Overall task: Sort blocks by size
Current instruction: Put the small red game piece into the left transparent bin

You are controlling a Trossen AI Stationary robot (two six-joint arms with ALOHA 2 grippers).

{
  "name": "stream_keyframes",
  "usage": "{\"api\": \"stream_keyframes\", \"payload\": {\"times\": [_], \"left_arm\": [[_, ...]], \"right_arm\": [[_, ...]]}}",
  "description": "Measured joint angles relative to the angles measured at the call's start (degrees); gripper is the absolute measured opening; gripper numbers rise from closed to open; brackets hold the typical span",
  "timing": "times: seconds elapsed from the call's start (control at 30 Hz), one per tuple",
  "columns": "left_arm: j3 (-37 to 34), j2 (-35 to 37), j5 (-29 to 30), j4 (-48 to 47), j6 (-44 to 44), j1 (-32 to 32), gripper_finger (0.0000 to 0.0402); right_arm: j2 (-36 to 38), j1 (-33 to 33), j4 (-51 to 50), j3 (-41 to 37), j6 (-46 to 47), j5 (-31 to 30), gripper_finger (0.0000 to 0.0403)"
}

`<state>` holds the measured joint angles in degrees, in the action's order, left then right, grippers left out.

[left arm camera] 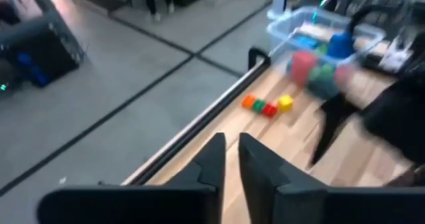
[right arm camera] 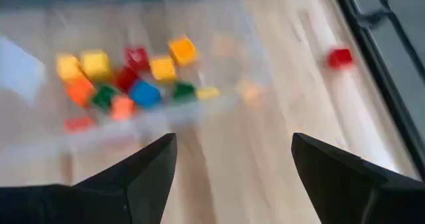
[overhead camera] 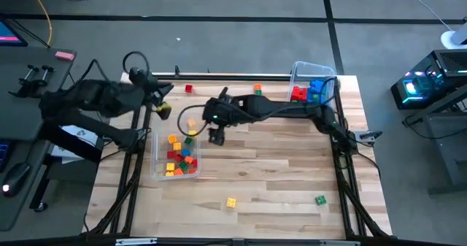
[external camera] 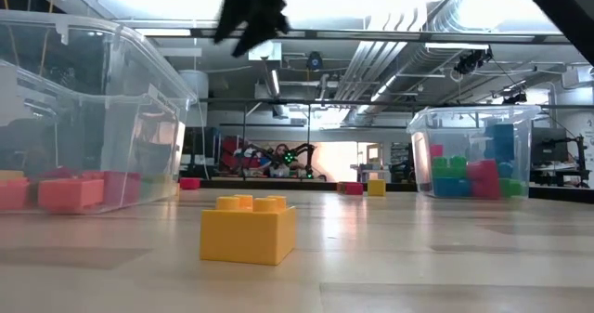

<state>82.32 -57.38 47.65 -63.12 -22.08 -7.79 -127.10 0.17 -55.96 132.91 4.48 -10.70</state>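
Several tiny cubes (overhead camera: 179, 158) lie in a clear bin (overhead camera: 155, 174) at the table's left, and larger bricks (overhead camera: 310, 93) fill a clear bin (overhead camera: 295, 69) at the far right. Loose blocks lie on the table: a red one (overhead camera: 188, 89), an orange one (overhead camera: 257, 90), a yellow brick (external camera: 248, 228) and a green one (overhead camera: 319, 199) near the front. My right gripper (right arm camera: 232, 164) hangs open above the table just right of the cube bin, with nothing between its fingers. At the far left edge my left gripper (left arm camera: 230, 164) stays raised, fingers almost together and empty.
The right arm (overhead camera: 292, 109) stretches across the table's far half from the right. Small orange, red and yellow blocks (left arm camera: 267, 106) sit close together by the far rail (left arm camera: 199, 127). Bare wood (overhead camera: 277, 166) lies between the two bins and toward the front.
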Motion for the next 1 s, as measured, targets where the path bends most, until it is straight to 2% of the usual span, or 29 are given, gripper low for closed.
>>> {"api": "stream_keyframes", "payload": {"times": [0.13,0.27,0.4,0.5,0.6,0.67,0.8,0.9,1.0], "left_arm": [[0.0,-1.5,-9.8,0.1,6.6,12.8,0.0084],[0.0,-6.2,-21.2,1.9,14.4,28.8,0.0148],[0.0,-16.2,-34.1,9.7,20.5,43.8,0.0207],[0.1,-26.2,-40.7,15.2,19.9,51.7,0.0245],[0.0,-35.5,-47.0,13.2,14.5,56.4,0.0271],[-0.5,-40.4,-49.2,10.4,11.6,58.2,0.0281],[-4.6,-45.8,-48.7,12.2,7.3,58.8,0.0284],[-7.9,-46.2,-48.4,19.3,2.8,58.8,0.0284],[-10.5,-46.2,-44.9,23.0,-0.9,58.8,0.0284]], "right_arm": [[7.4,0.2,-3.1,-7.9,0.3,-3.2,0.0295],[16.3,0.2,-3.3,-18.0,6.6,-8.3,0.0295],[25.5,0.5,-2.6,-29.5,19.2,-12.6,0.0296],[31.9,2.4,-1.9,-38.0,30.3,-13.3,0.0296],[36.7,5.8,0.6,-45.6,39.5,-13.4,0.0296],[39.1,8.5,2.5,-49.8,44.9,-15.0,0.0296],[41.0,13.2,5.3,-56.0,54.5,-17.9,0.0296],[40.9,15.7,6.2,-58.4,59.4,-18.2,0.0296],[40.9,17.4,8.2,-60.4,62.6,-18.2,0.0296]]}}
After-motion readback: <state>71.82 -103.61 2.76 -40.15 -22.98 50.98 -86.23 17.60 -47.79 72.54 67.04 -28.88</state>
